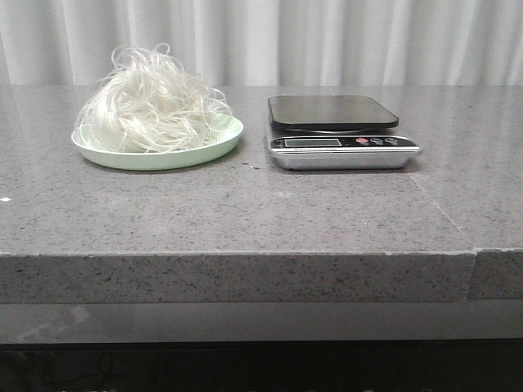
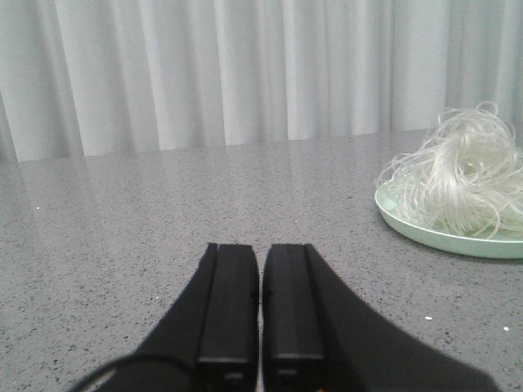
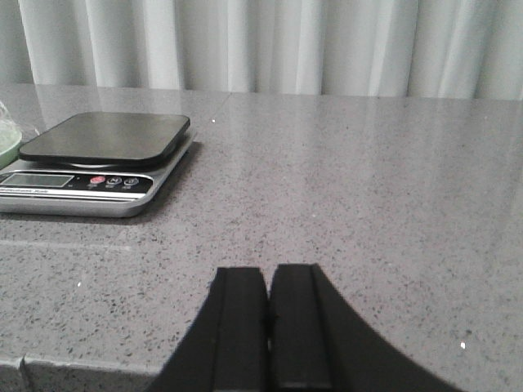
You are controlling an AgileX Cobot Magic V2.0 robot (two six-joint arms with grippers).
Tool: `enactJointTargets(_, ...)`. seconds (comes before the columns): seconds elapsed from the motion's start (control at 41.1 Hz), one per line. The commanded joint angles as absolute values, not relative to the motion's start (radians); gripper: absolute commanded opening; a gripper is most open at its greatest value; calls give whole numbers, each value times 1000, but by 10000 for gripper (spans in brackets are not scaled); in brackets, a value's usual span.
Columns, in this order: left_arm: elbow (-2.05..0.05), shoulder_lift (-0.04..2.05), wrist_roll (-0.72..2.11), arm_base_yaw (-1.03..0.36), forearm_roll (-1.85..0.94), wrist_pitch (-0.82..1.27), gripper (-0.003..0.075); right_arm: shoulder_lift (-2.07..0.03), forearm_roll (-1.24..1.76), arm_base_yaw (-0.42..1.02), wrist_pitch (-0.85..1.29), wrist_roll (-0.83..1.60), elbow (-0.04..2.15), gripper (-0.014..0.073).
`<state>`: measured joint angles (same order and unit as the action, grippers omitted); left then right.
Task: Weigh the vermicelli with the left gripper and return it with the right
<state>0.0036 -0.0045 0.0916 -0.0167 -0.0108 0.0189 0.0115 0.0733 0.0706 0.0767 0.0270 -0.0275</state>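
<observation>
The vermicelli [image 1: 151, 102] is a fluffy white clump of thin strands heaped on a pale green plate [image 1: 196, 153] at the table's back left. It also shows in the left wrist view [image 2: 462, 175] on the plate [image 2: 425, 233]. A kitchen scale [image 1: 339, 131] with a black platform stands just right of the plate, its platform bare; it also shows in the right wrist view [image 3: 98, 159]. My left gripper [image 2: 260, 249] is shut and empty, low over the table, apart from the plate. My right gripper [image 3: 268, 273] is shut and empty near the table's front edge. Neither gripper shows in the front view.
The grey speckled table [image 1: 261, 212] has a seam at its front right [image 1: 476, 261]. A white curtain [image 1: 327, 37] hangs behind the table's far edge.
</observation>
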Motion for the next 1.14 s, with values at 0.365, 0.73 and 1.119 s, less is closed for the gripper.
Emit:
enactJointTargets(0.365,9,-24,90,-16,-20,-59,145,26,97,61,-111,64,-20,142)
enactJointTargets(0.73,9,-24,90,-16,-20,-59,145,26,97,61,-108,64,-20,142)
enactJointTargets(1.119,9,-24,90,-16,-20,-59,145,26,97,61,-108,64,-20,142)
